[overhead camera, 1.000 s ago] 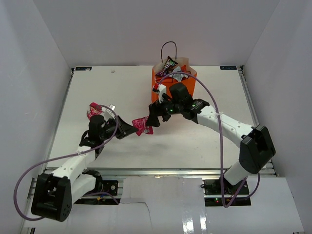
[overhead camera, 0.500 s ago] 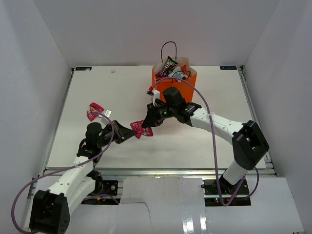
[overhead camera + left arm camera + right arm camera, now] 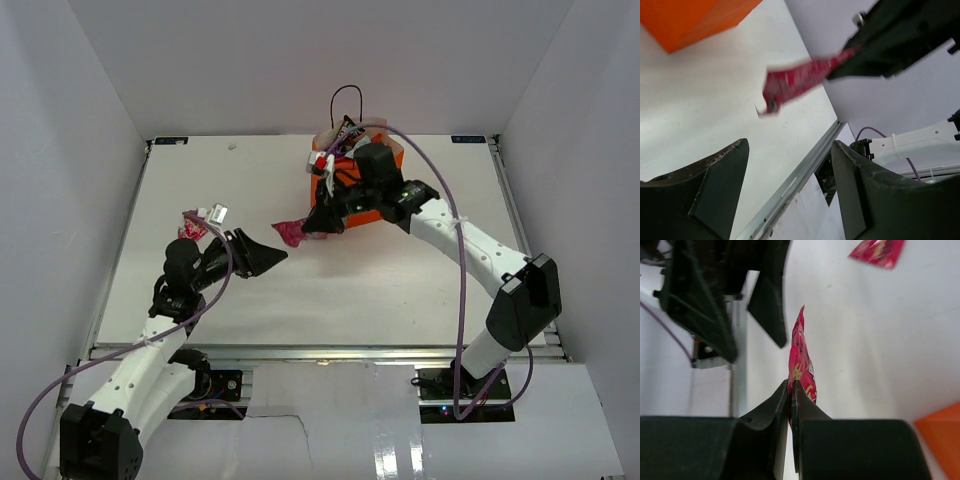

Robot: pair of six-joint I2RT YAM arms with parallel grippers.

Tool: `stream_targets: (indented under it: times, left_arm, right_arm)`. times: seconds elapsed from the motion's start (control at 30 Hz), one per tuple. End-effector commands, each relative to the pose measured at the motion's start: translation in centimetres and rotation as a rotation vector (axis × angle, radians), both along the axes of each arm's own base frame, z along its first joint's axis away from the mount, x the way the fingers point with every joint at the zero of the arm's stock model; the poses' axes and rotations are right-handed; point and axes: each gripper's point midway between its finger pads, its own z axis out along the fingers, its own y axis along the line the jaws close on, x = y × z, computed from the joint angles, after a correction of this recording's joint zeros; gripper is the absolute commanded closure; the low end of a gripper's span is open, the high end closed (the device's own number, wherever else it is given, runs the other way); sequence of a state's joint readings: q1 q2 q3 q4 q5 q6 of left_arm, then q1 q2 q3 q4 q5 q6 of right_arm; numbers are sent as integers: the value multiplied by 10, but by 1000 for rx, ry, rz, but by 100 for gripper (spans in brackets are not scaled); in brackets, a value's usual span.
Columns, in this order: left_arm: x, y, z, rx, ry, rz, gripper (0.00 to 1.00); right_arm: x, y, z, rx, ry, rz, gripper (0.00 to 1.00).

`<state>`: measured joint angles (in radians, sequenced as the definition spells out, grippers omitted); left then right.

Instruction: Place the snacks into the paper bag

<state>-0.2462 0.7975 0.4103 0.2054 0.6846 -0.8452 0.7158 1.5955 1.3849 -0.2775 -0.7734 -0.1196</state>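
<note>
While the table (image 3: 420, 290) carries the orange paper bag (image 3: 690, 17) at its far side, we're mid-carry, R pincer (image 3: 790, 390) clamped on a pink packet (image 3: 801, 365) in the air near the bag, L pincer (image 3: 789, 145) apart & empty; next, prob. raise it over the bag's mouth & release.

You have a glossy pink packet (image 3: 801, 365), matt black plastic left hand (image 3: 790, 146), smooth white surface (image 3: 400, 280), matt orange paper bag (image 3: 695, 20).

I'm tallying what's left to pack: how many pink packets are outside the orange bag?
2. One pink packet is pinched in the right gripper near the paper bag; the other lies on the table beside the left arm, partly hidden. More may be inside the bag.
</note>
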Motion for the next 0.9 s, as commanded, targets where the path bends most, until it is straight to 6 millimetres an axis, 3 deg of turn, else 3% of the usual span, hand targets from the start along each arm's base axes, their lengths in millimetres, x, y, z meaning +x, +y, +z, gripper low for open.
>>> stream_targets:
  times: [0.0,0.03,0.07,0.1,0.17,0.2,0.33,0.43,0.5,0.67,0.87]
  left_arm:
    - [-4,0,44,39,-235,-36,22]
    - [-3,2,47,49,-252,-26,18]
    - [0,6,44,85,-252,1,18]
    - [4,9,51,103,-267,29,15]
    - [10,17,43,174,-255,72,12]
    - [13,20,44,199,-244,87,12]
    - [23,31,29,287,-187,146,10]
    - [27,36,21,309,-154,179,10]
    - [30,41,17,325,-135,205,10]
    - [34,55,5,391,-72,277,8]
    - [43,73,-3,456,-6,379,6]
  right_arm:
    - [38,-27,63,62,-284,-9,92]
    - [47,-30,75,71,-320,-26,92]
    - [57,-33,100,98,-380,-54,92]
    - [73,-40,111,90,-423,-117,92]
    - [91,-44,133,92,-495,-184,92]
    - [107,-51,159,104,-567,-262,92]
    - [149,-68,198,113,-678,-496,92]
    - [174,-73,198,83,-705,-594,92]
    - [189,-73,185,46,-707,-624,92]
    - [206,-79,168,8,-694,-640,89]
    - [211,-82,144,-12,-621,-634,76]
